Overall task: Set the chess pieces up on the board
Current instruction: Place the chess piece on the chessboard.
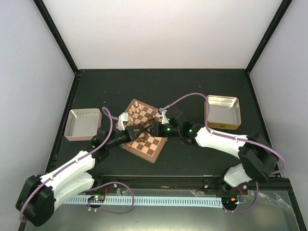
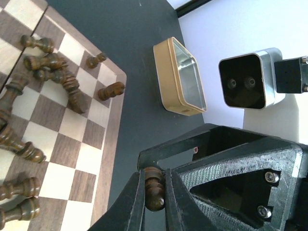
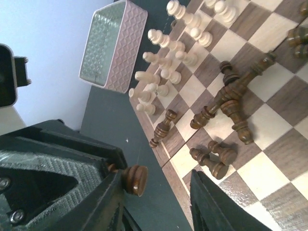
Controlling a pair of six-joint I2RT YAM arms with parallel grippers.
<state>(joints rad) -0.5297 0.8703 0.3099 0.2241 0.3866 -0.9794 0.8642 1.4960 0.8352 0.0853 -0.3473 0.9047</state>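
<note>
The board (image 1: pixel 150 149) lies tilted at the table's middle, and both grippers meet over it. My left gripper (image 2: pixel 155 195) is shut on a dark brown chess piece (image 2: pixel 154 187). In the right wrist view that piece's round base (image 3: pixel 135 180) sticks out beside my open right gripper (image 3: pixel 156 190), whose fingers stand wide apart and hold nothing. In the top view the left gripper (image 1: pixel 140 131) and right gripper (image 1: pixel 153 127) nearly touch. Several dark pieces (image 3: pixel 231 101) lie toppled on the board (image 3: pixel 269 168). Several pale pieces (image 3: pixel 163 57) stand clustered at its far corner.
A pink metal tray (image 1: pixel 72 120) stands left of the board and shows in the right wrist view (image 3: pixel 118 53). A gold tin tray (image 1: pixel 208 114) stands at the right and shows in the left wrist view (image 2: pixel 168 72). Dark pieces (image 2: pixel 53 67) lie near the board's edge (image 2: pixel 108 159).
</note>
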